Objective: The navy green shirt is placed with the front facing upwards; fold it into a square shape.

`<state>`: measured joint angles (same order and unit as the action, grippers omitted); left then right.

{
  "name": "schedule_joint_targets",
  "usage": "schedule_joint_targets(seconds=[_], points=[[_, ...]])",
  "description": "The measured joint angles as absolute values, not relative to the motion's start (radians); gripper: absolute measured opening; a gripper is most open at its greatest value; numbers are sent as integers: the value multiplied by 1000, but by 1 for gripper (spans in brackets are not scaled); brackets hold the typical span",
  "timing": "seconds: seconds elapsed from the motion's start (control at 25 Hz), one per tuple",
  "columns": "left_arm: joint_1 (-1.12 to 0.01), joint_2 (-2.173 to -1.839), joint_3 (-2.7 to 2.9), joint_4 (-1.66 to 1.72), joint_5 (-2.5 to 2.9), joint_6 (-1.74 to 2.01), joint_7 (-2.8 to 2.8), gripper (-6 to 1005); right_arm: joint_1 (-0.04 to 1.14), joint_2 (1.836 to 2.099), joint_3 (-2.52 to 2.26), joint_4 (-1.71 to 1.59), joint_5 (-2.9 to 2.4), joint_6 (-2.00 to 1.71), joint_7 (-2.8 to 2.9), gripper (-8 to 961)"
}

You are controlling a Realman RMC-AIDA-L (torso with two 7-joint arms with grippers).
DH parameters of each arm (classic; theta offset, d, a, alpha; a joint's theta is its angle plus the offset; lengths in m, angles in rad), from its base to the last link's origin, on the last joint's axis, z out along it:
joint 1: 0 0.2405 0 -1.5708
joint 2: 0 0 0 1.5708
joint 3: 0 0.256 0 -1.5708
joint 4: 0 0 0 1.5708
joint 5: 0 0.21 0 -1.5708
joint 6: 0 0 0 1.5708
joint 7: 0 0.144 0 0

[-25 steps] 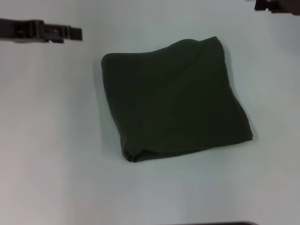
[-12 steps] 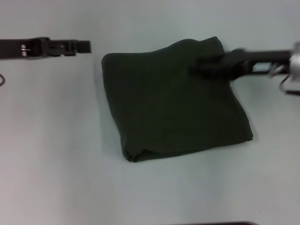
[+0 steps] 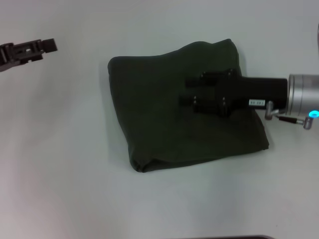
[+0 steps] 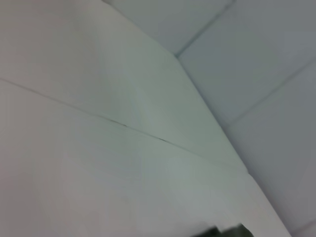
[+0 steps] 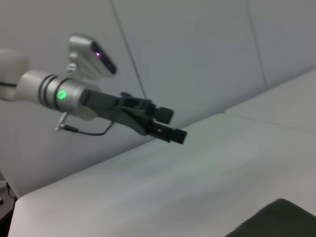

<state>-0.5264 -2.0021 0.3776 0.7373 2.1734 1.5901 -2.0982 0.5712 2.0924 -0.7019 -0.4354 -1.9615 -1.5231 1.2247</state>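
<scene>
The navy green shirt (image 3: 164, 124) lies in the middle of the white table (image 3: 60, 164), already folded into a rough square, sitting a bit rotated so one corner points toward the robot's left-front. Soft matte cotton, dark olive, no lettering or collar showing on the upper face. Far edge is wavy with a slight hump; the near-left corner is a thick rounded roll of layers; the right side ends in a sharper flat point. A faint diagonal crease runs across the top surface.

The right gripper (image 3: 192, 91) reaches in from the right, over the shirt's right-center. Black, blocky, hard plastic or metal body on a black cylinder, then a brushed silver wrist ring with a small lit cyan dot and a thin cable. Its two short fingers (image 3: 197, 79) point left and sit apart with a gap between them, nothing held. It hovers above the fabric, not touching it.

The left gripper (image 3: 50, 46) is well off the shirt, at the far left over bare table. In the right wrist view it (image 5: 173, 126) shows as a dark angular claw on a silver wrist with a green light; it is open, its fingers parted.

The table surface is smooth, pale, with thin seam lines (image 4: 123, 126) across it.
</scene>
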Motion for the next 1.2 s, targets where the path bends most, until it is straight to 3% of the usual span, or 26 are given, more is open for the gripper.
schedule_joint_targets(seconds=[0.4, 0.76, 1.2], points=[[-517, -2004, 310, 722, 2149, 1536, -2114, 829, 531, 2092, -697, -301, -1865, -1535, 979, 565], [-520, -2000, 285, 691, 2125, 1504, -2131, 828, 613, 2100, -710, -102, -1815, -1432, 783, 564], [-513, -1999, 267, 691, 2123, 1485, -2141, 828, 599, 2098, -731, -85, -1814, -1313, 779, 562]])
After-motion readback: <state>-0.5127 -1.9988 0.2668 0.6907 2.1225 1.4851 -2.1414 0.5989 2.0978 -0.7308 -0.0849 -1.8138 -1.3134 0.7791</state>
